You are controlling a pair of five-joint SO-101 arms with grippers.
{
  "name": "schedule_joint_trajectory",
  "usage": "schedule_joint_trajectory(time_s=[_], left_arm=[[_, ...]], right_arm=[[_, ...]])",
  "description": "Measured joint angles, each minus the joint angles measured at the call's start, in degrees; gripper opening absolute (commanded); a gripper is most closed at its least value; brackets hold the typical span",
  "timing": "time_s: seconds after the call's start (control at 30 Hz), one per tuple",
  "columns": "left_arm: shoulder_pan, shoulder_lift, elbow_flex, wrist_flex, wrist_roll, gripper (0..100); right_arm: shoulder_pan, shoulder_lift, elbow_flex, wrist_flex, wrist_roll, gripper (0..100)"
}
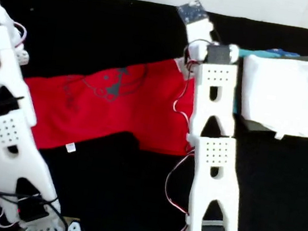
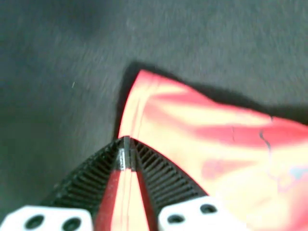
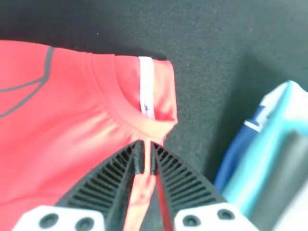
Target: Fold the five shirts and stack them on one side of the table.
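Overhead, red shirt (image 1: pixel 103 105), collar behind right arm (image 1: pixel 217 159)

Red shirt (image 1: pixel 131 112) print illegible, nothing readable

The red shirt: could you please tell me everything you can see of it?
The red shirt looks like soft knit fabric, with a dark line graphic on its front, a gathered collar holding a white neck label, and a small white tag at one edge. It stretches folded in half lengthwise across the black table between the two arms. The left tool is shut on a seamed edge at one end, and the right tool is shut on the collar.
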Motion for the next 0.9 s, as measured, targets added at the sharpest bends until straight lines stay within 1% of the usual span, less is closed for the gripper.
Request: schedule_joint_trajectory(time_s=[0.13,0.2,0.3,0.43,0.57,0.7,0.83,0.9], left_arm=[[0.35,-15.91,19.96,0.0,-0.97,1],[1.32,-22.86,29.54,-1.32,-1.23,1],[2.2,-31.3,43.78,-6.51,-1.41,1],[2.02,-38.86,62.68,-15.82,-1.23,1],[2.11,-42.2,79.21,-26.37,-1.41,1],[1.49,-42.29,90.46,-38.77,-1.41,1],[-0.62,-40.26,92.48,-49.32,-0.97,1],[-0.7,-38.86,91.52,-51.96,1.32,1]], right_arm=[[0.0,-4.48,0.0,2.37,0.0,3.1],[0.0,-6.42,0.0,2.55,0.0,3.1],[0.0,-9.14,0.0,2.64,0.0,3.1],[-0.26,-14.95,2.2,2.64,0.0,3.1],[-3.6,-25.85,16.35,2.64,-0.44,2.9],[-7.56,-38.24,35.52,2.64,-0.88,2.7],[-8.62,-47.38,52.92,2.64,-0.97,2.7],[-8.88,-50.64,60.48,1.32,-1.05,2.7]])
